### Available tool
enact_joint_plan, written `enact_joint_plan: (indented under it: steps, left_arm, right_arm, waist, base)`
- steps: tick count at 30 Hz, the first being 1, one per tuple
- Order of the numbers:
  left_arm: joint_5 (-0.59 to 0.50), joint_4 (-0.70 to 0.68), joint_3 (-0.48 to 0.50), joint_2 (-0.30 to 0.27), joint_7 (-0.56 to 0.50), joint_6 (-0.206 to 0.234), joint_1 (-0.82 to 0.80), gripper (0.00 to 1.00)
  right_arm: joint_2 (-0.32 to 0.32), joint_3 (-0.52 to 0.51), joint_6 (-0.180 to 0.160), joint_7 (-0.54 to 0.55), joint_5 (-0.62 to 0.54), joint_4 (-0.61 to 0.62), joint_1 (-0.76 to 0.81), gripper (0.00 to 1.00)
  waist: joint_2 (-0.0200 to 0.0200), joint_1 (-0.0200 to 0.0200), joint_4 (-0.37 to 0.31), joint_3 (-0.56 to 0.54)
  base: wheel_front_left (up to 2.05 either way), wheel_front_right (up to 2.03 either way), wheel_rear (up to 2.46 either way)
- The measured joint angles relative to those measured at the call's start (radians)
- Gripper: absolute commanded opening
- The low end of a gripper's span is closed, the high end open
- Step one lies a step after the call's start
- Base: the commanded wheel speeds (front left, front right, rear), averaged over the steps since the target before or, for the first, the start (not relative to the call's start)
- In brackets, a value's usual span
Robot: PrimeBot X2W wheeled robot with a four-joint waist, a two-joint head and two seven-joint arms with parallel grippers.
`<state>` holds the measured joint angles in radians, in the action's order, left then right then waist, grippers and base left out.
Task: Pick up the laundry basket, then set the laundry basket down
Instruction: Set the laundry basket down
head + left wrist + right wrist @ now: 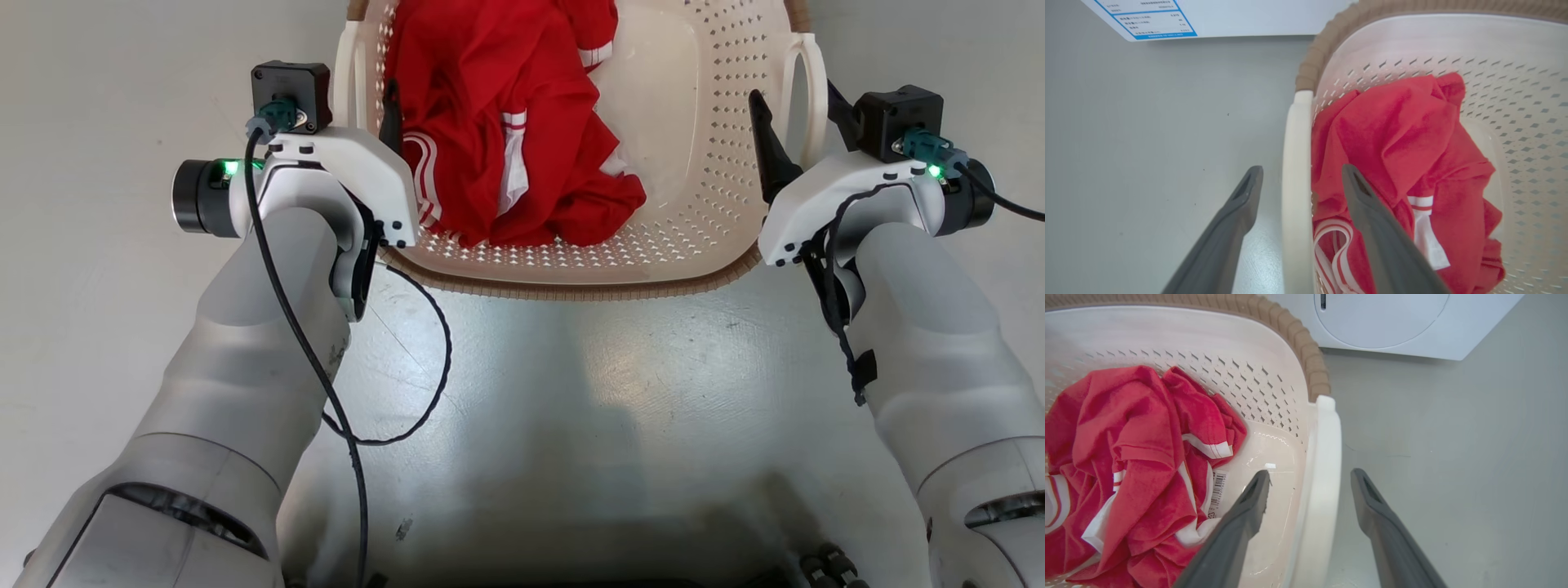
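From my station I see the laundry basket (pixel 571 284) sitting on the grey floor (pixel 571 392) straight ahead of the robot, between the two arms, with its tan rim nearest me and a loop handle on each side. A crumpled red garment (pixel 506 122) with white stripes lies inside, heaped toward the basket's left half, while the right half of the bottom is bare. The left gripper (pixel 1302 170) has its jaws apart and straddles the left handle (pixel 1294 183): one finger is outside over the floor, with a strip of floor showing between it and the handle, and the other is inside, over the garment. The right gripper (pixel 1310 474) mirrors it, jaws apart around the right handle (pixel 1325 465), with the inner finger over the bare bottom of the basket and the outer finger over the floor, clear of the handle. Neither pair is clamped on anything. Past the basket's far end, the right wrist view shows a white washer (pixel 1384 318) standing on the floor, and the left wrist view shows a white panel carrying a blue-bordered label (pixel 1151 20) whose print is too small for me to read.
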<state>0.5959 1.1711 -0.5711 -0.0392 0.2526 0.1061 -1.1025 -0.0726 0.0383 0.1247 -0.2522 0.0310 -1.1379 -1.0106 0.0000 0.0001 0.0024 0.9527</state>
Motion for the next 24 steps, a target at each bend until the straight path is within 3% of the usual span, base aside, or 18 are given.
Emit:
enact_joint_plan:
  steps: [14,24]
  left_arm:
    - [-0.033,0.002,0.046,0.004,0.003,-0.001,0.013,1.00]
    - [-0.062,-0.062,0.112,-0.001,0.003,-0.002,0.080,1.00]
  right_arm:
    - [0.000,0.001,0.000,0.000,0.005,0.033,0.007,1.00]
    - [0.001,0.003,0.000,0.000,0.036,0.113,0.066,1.00]
  waist:
    - [0.0000,0.0000,-0.007,-0.058]
    - [0.0000,0.0000,-0.015,-0.168]
  base:
    - [0.00,0.00,0.00]
    - [0.00,0.00,0.00]
